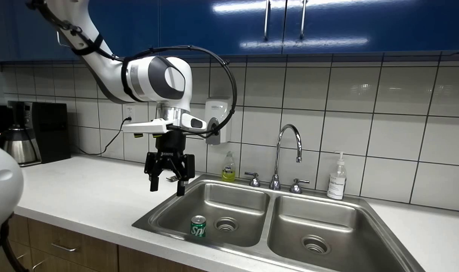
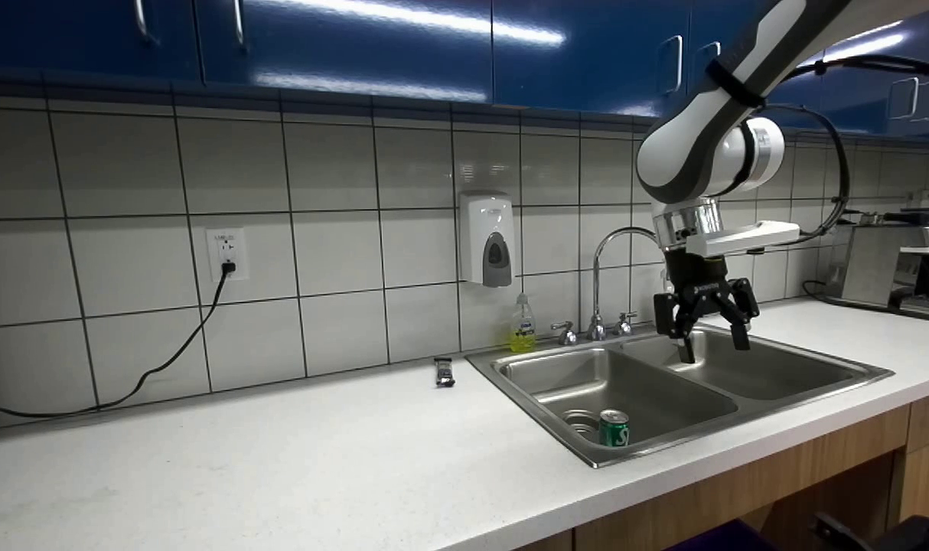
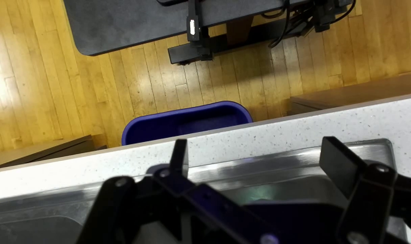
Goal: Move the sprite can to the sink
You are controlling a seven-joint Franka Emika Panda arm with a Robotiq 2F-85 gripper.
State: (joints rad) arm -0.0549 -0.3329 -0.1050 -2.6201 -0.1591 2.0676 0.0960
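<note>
The green sprite can (image 1: pixel 198 226) (image 2: pixel 614 428) stands upright on the floor of a basin in the steel sink (image 1: pixel 265 234) (image 2: pixel 542 415), beside the round drain. Above the sink hangs my gripper (image 1: pixel 167 187) (image 2: pixel 714 344), well higher than the can and not touching it. Its two fingers are spread wide with nothing between them. In the wrist view the gripper (image 3: pixel 256 159) is likewise open over the front rim of the sink (image 3: pixel 225 178). There, a greenish glint shows on the basin wall, while the can itself is hidden behind the gripper's body.
A curved faucet (image 1: pixel 282 155) rises behind the basins. A yellow soap bottle (image 1: pixel 228 168) and a white pump bottle (image 1: pixel 337 179) stand at the back. A small dark wrapped bar (image 2: pixel 444 372) lies on the counter (image 2: pixel 319 459). Below the edge sits a purple bin (image 3: pixel 187 118).
</note>
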